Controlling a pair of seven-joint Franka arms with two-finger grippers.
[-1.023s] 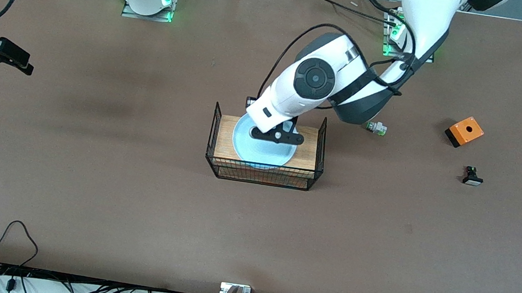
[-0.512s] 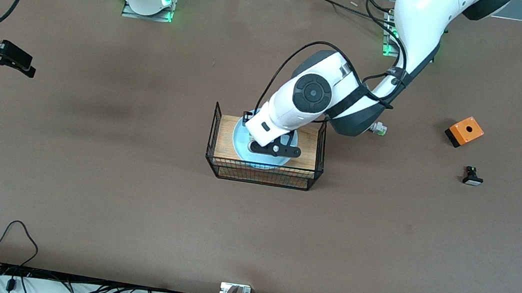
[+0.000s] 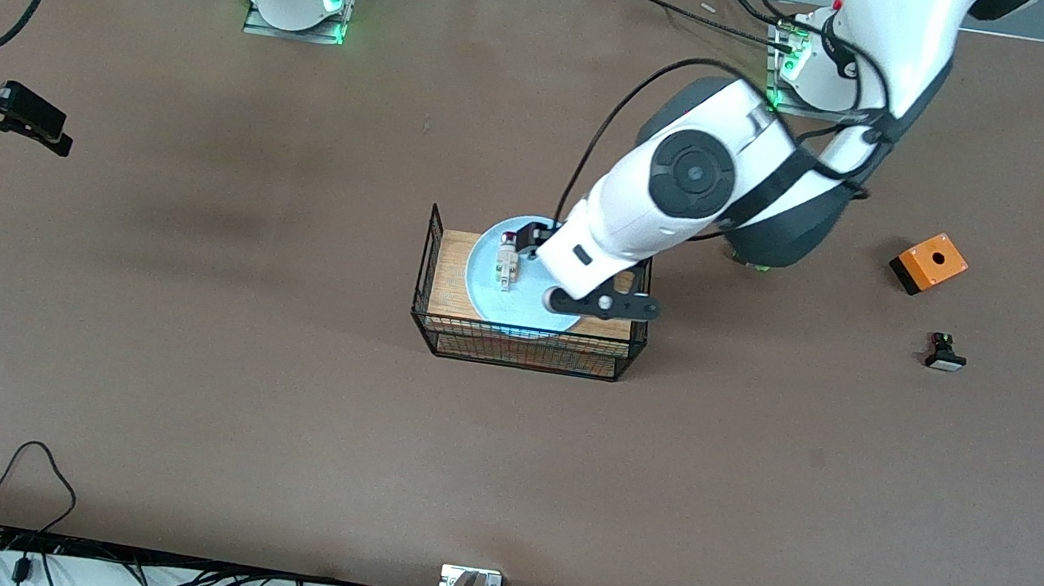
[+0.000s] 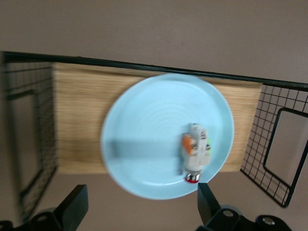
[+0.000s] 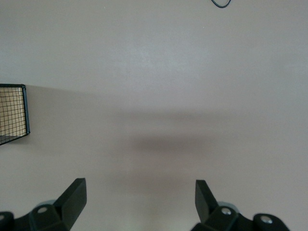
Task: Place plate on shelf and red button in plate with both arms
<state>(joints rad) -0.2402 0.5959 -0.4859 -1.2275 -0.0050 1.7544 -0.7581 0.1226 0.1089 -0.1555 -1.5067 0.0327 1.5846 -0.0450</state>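
Red button [image 3: 507, 266] lies flat on plate [image 3: 492, 294], long axis from robot-side edge toward camera-side edge, red cap toward robots. Left hand [image 4: 139, 211] spread, empty, above plate; its arm hides part of plate. Right hand [image 5: 139, 204] spread, waiting over table [image 3: 169, 368] edge.

Plate [image 3: 495, 281] is sitting on the wooden base of the wire basket [image 3: 430, 261], mid-bench [image 3: 169, 368]. Red button [image 3: 506, 266] is lying on the plate. Left gripper [image 3: 603, 302] is hanging over the plate's 3 o'clock edge. Right gripper [image 3: 21, 116] is waiting over the right arm's end.
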